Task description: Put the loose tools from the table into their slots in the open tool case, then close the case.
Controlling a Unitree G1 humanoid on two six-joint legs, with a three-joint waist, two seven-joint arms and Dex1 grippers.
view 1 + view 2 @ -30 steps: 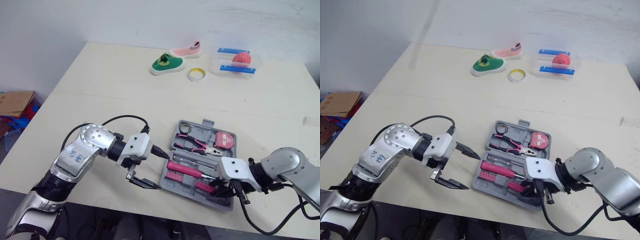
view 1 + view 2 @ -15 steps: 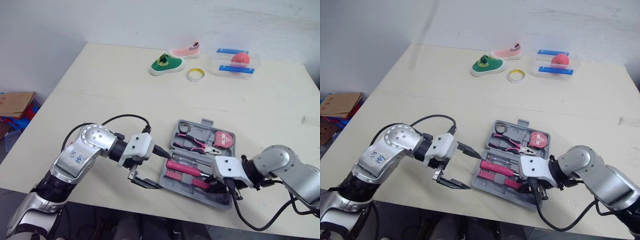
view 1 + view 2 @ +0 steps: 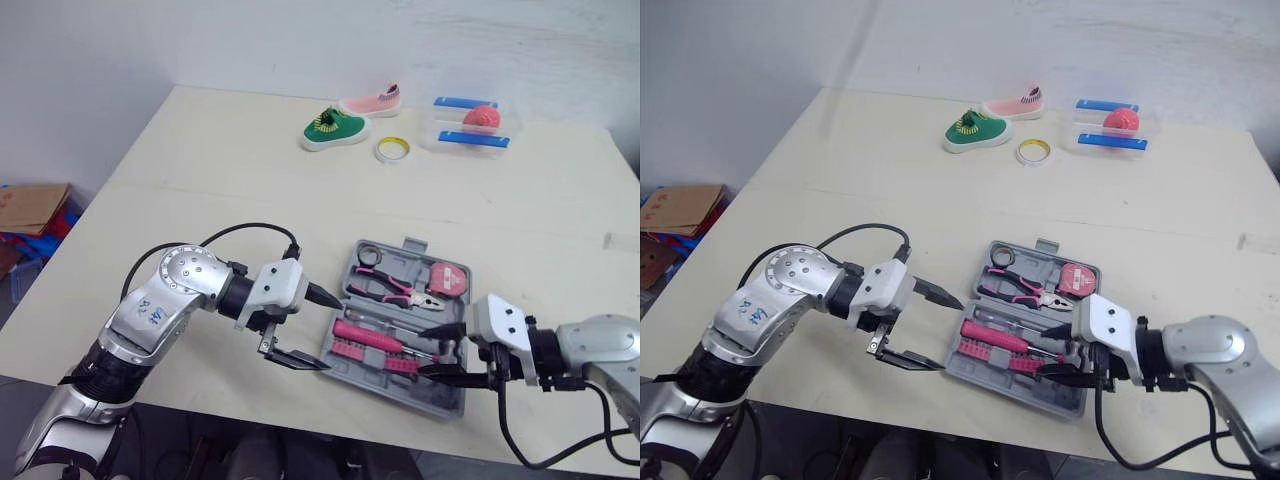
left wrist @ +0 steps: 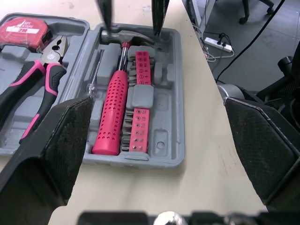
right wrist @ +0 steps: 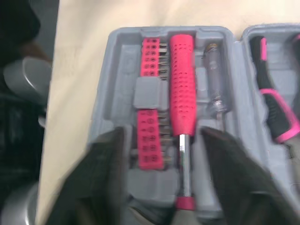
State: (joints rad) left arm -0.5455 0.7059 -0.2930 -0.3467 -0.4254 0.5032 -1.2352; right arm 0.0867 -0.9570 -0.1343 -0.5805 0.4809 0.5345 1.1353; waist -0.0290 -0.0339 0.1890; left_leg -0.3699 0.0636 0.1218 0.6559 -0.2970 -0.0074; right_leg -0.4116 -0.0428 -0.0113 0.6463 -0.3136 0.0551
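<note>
Right gripper [image 3: 421,350] now back, jaws apart

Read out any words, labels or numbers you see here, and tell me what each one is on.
"APE MEASURE", with its start cut off, on the red label of the tape measure in the tool case.
The line below it is too blurred to read.
The blue handwriting on the left arm is unreadable.

My right gripper [image 3: 442,350] no longer bears down at the tool case's [image 3: 392,386] near edge. It now hovers off the case's near right end, fingers spread and pointing in over the hammer's [image 3: 372,338] head. My left gripper [image 3: 314,328] sits slightly nearer the case's left side than before.
</note>
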